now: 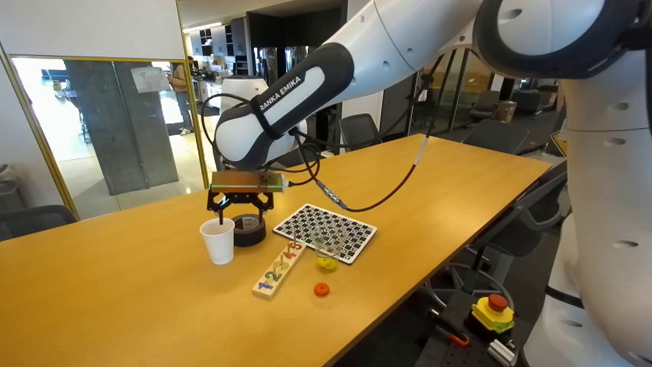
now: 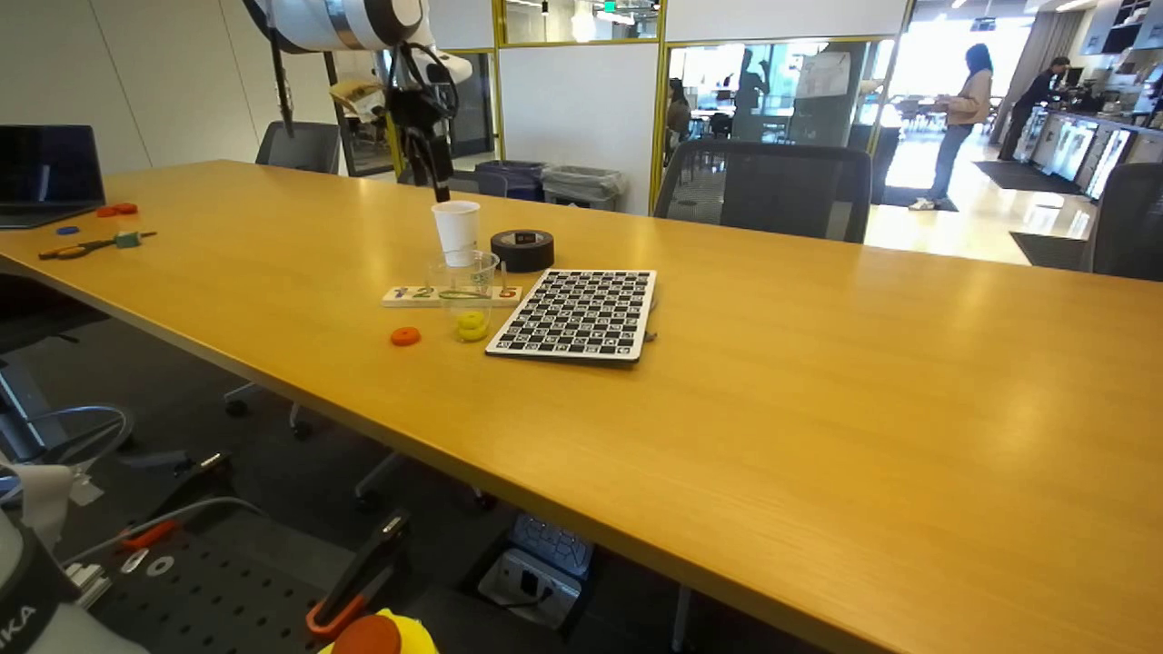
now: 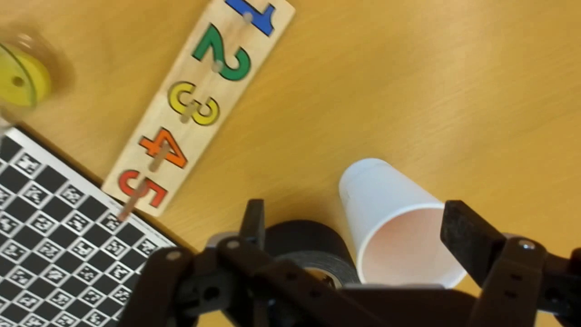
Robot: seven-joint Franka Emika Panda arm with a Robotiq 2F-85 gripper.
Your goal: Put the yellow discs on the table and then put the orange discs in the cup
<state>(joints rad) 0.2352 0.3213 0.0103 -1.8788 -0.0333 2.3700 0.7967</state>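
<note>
1 cup (image 1: pixel 218 244) below parted fingers (image 3: pixel 470 240).

2 exterior views across table (image 1: pixel 204 298), downward wrist close-up

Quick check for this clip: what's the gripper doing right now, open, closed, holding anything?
Gripper: open, jaws wide apart, holding nothing; the white cup is not clamped.

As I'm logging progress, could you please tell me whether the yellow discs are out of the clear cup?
No, an exterior view shows the yellow discs at the bottom of the clear cup, visible through its wall.
</note>
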